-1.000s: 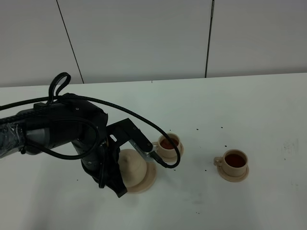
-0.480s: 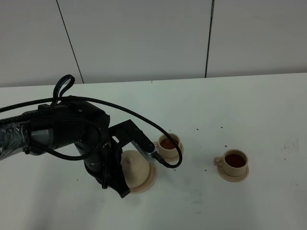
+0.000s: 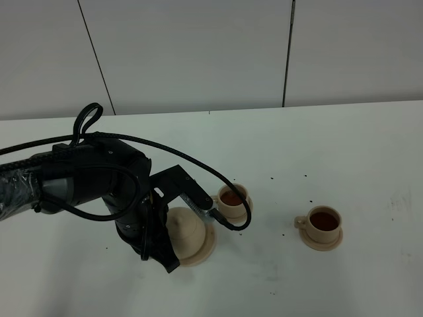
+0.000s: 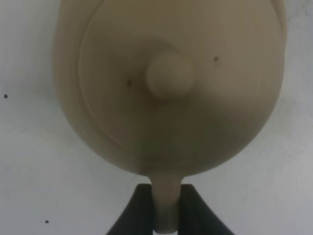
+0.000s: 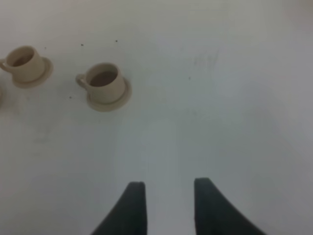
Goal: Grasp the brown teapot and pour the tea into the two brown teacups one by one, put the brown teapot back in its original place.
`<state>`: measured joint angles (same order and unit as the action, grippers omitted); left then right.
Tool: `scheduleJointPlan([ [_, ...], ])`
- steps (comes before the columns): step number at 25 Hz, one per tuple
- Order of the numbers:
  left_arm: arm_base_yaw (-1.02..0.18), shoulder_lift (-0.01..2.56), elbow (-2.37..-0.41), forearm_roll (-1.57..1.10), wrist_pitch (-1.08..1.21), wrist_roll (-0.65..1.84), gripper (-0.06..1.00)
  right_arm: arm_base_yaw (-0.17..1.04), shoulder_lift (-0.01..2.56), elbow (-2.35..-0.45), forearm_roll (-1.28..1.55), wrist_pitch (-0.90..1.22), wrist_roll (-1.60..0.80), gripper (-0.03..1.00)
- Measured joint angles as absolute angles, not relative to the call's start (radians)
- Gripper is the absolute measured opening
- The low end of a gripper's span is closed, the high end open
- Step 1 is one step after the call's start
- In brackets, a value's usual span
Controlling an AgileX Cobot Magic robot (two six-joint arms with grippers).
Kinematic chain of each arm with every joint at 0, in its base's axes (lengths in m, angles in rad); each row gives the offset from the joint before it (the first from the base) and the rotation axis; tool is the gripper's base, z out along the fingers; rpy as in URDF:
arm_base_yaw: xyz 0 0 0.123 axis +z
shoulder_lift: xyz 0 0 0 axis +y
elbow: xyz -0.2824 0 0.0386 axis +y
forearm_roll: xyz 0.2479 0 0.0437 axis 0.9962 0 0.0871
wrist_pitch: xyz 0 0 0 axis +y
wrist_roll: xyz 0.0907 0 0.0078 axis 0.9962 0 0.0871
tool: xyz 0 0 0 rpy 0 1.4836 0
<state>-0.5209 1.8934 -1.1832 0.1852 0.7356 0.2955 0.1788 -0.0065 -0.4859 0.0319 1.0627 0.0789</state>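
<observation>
Brown teapot (image 3: 186,232) sits on the wide flat saucer (image 3: 206,247) near the front left of the white desk (image 3: 344,152), with the knob of its lid (image 4: 168,77) facing straight up at the left wrist camera. No brand, label or writing can be read on any of the pieces or on the arm.

The left arm (image 3: 86,181), black and wrapped with a looping cable (image 3: 198,168), reaches in from the left edge and bends down over the pot, its wrist tipped so the left pincer (image 4: 167,208) points downward beside the vessel. In the left wrist view the two dark fingers (image 4: 138,208) are clenched on the pot's thin loop handle (image 4: 167,203), one on each side of it.

Just to the right of the pot stands the nearer teacup (image 3: 232,199) on its small saucer, holding dark reddish tea. The second teacup (image 3: 323,222), also filled, stands well apart, further to the right, on its own saucer. A few dark specks dot the desk between them.

The right pincer (image 5: 168,205) hangs above bare desk with its fingers spread apart, grasping nothing; both cups lie ahead of it in the right wrist view.
</observation>
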Motion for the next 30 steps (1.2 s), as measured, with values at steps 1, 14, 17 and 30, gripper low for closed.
scheduleJointPlan([
  [1, -0.521, 1.893, -1.183, 0.185, 0.736, 0.295, 0.18, 0.179, -0.006, -0.486, 0.032, 1.063, 0.079, 0.24],
  [14, -0.521, 1.893, -1.183, 0.185, 0.735, 0.291, 0.46, 0.179, -0.006, -0.486, 0.032, 1.063, 0.079, 0.24],
  [17, -0.521, 1.89, -1.183, 0.185, 0.736, 0.291, 0.47, 0.179, -0.006, -0.486, 0.032, 1.063, 0.079, 0.24],
  [30, -0.521, 1.658, -1.182, 0.164, 0.831, 0.291, 0.47, 0.179, -0.006, -0.486, 0.032, 1.063, 0.079, 0.24],
])
